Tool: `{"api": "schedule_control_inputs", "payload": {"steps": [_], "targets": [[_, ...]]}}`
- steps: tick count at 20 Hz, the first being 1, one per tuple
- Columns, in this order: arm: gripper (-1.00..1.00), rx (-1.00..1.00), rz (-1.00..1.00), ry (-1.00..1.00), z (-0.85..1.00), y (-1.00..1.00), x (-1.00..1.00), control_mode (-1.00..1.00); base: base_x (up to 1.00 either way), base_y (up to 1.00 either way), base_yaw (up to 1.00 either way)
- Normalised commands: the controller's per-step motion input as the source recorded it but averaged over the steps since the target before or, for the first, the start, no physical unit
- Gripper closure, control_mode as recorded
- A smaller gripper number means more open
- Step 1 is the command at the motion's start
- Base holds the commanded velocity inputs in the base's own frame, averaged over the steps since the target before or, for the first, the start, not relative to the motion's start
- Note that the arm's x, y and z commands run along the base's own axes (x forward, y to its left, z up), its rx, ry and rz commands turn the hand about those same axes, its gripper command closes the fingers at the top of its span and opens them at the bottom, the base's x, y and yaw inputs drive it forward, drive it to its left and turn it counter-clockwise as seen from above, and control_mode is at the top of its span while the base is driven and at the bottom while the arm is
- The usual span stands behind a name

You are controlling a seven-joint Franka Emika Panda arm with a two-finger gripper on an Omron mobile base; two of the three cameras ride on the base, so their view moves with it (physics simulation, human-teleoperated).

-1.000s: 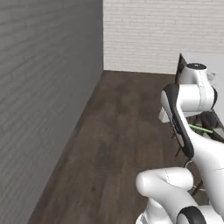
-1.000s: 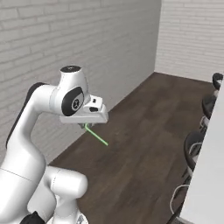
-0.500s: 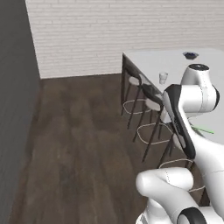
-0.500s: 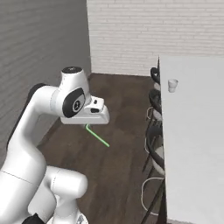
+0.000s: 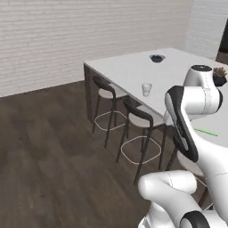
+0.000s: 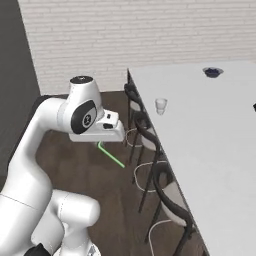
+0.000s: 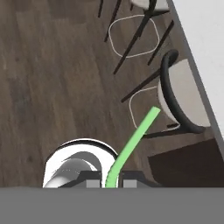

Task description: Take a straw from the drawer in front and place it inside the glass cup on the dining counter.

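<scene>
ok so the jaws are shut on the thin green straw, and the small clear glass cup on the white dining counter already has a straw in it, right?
Not quite. The jaws are shut on the thin green straw, as the hand view shows, but the small clear glass cup on the white dining counter has no straw in it; the left base view shows that.

Home kitchen dining area, long white dining counter (image 6: 210,130), dark bar stools (image 5: 136,118) alongside, white brick wall (image 5: 67,35), dark wood floor (image 5: 44,151).

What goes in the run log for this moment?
phase: carrying | hand: shut on straw | glass cup: upright on dining counter, no straw inside | stools: along counter edge | next: likely approach cup
</scene>
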Motion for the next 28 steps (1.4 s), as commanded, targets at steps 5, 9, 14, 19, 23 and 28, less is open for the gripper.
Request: {"api": "schedule_control_inputs", "payload": {"steps": [5, 9, 14, 19, 23, 28], "targets": [[1.00, 0.00, 0.00, 0.00, 0.00, 0.00, 0.00, 1.00, 0.85, 0.60, -0.56], [1.00, 0.00, 0.00, 0.00, 0.00, 0.00, 0.00, 1.00, 0.80, 0.65, -0.57], [1.00, 0.00, 0.00, 0.00, 0.00, 0.00, 0.00, 1.00, 0.52, 0.76, -0.61], [1.00, 0.00, 0.00, 0.00, 0.00, 0.00, 0.00, 1.00, 0.36, 0.79, -0.64], [1.00, 0.00, 0.00, 0.00, 0.00, 0.00, 0.00, 1.00, 0.36, 0.78, -0.65], [1.00, 0.00, 0.00, 0.00, 0.00, 0.00, 0.00, 1.00, 0.28, 0.88, -0.60]]}}
